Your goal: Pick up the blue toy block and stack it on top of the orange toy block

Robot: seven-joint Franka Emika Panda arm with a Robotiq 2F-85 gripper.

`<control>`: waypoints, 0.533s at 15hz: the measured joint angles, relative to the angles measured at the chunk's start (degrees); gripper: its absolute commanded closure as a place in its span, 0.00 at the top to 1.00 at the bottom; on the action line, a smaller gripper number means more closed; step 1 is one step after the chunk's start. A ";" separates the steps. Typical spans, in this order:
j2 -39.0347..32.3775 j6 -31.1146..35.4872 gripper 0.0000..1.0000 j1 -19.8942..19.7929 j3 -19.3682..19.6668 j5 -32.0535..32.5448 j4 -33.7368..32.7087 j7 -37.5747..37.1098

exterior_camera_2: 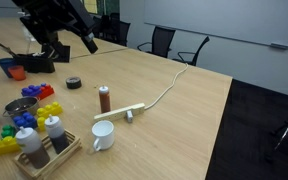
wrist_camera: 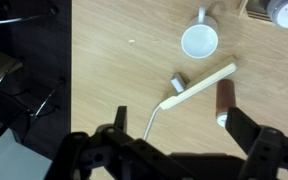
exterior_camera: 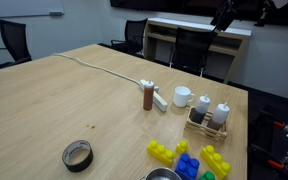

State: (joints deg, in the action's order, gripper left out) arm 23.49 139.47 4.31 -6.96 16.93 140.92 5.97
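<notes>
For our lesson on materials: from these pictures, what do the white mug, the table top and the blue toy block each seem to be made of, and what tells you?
The white mug looks like glazed ceramic: smooth, plain white, thick rim. The table top is wood or wood-look laminate, matt: pale grain streaks show. The blue toy block is likely moulded plastic: bright, even colour.

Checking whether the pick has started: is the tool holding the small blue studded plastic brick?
No: the wrist view shows the tool wide open and empty above the light wooden table.
</notes>
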 measured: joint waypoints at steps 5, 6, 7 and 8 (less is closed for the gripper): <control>-2.18 0.01 1.00 6.97 -1.10 -3.79 0.02 3.79; -2.87 0.03 1.00 7.98 -1.41 -4.14 0.02 4.52; -3.66 0.11 1.00 8.85 -1.71 -4.31 0.05 5.18; -4.43 0.27 1.00 9.57 -1.83 -4.47 0.06 5.88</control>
State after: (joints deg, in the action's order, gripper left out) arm 19.06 139.73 13.88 -8.79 12.45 140.99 11.85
